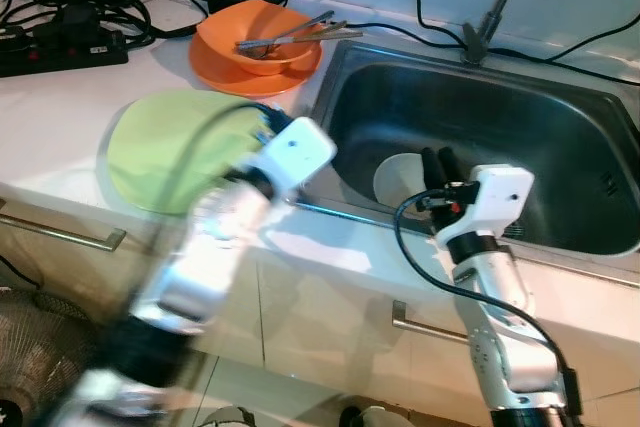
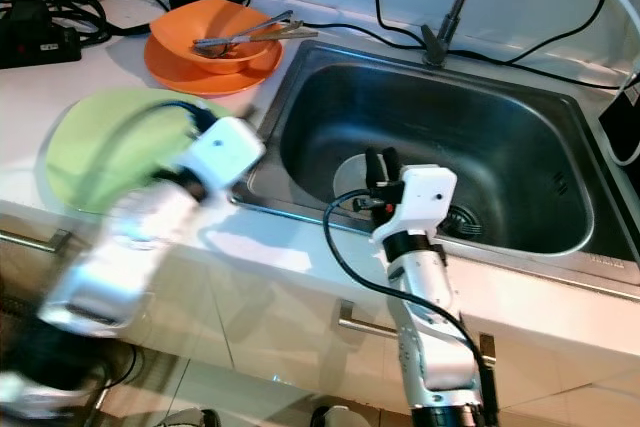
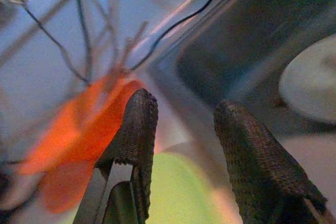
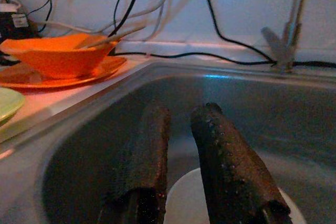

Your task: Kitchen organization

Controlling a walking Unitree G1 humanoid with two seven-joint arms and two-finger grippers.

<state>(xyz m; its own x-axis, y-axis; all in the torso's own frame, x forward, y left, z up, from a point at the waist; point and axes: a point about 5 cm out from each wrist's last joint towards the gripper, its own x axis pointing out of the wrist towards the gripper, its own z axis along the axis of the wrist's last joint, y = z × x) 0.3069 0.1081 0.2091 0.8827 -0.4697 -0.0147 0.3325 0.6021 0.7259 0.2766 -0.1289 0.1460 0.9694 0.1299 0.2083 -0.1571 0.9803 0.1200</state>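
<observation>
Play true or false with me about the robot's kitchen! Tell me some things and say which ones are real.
1. The round white plate lies inside the steel sink. True.
2. The orange bowl is stacked on the flat green plate. False: it sits on an orange plate, and the green plate lies apart, nearer the counter's front edge.
3. Metal cutlery rests in the orange bowl. True.
4. The right hand reaches over the sink, above the white plate. True.
5. The left hand is squeezing a spoon. False: its fingers are spread with nothing between them, over the green plate's edge.
</observation>
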